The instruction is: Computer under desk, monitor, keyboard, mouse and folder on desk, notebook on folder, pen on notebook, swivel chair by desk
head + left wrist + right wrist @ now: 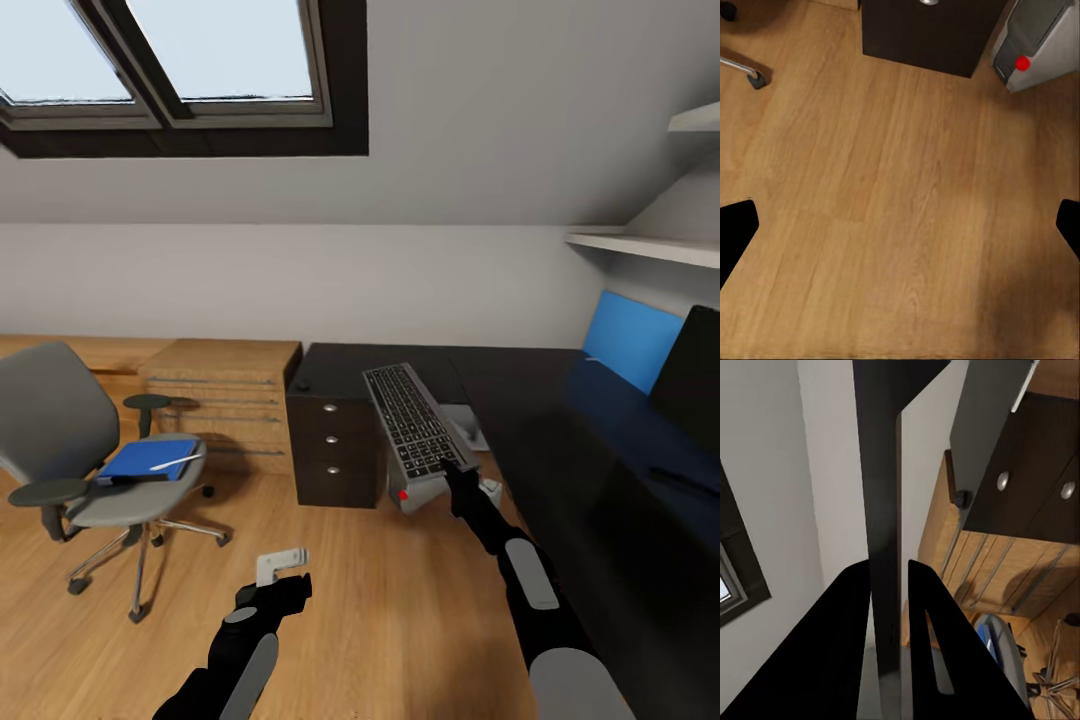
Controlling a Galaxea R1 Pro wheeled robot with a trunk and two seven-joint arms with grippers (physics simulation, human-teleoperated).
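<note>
Head view: right hand extended forward, pinching tilted keyboard.

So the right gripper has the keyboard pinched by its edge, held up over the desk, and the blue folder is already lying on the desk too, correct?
Not quite. The right gripper does pinch the keyboard by its edge above the desk, but in the head view the blue folder lies on the swivel chair seat, not on the desk.

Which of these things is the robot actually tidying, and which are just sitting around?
Part of the job: keyboard clamped in the right gripper, computer, desk, swivel chair, folder, pen, monitor.

Just there: wooden chest of drawers, wall shelves, skylight.
</note>
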